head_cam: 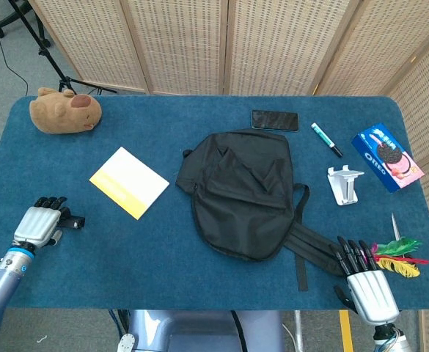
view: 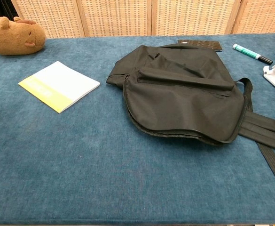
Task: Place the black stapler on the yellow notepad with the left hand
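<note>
left hand [head_cam: 39, 222] curling its fingers over the black stapler [head_cam: 75, 221], grasp stage, next lift toward the yellow notepad [head_cam: 129, 182]

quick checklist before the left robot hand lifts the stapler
1. Left robot hand over the black stapler: ok, its fingers cover most of it.
2. Firm grip on the stapler: cannot tell, fingers hide the contact.
3. Yellow notepad top bare: ok, nothing lies on it.
4. Path from stapler to notepad: ok, only open blue table between them.
5. Black bag clear of the notepad: ok, apart.
6. Right robot hand out of the way: ok, at the far near corner beside the feathers.
</note>
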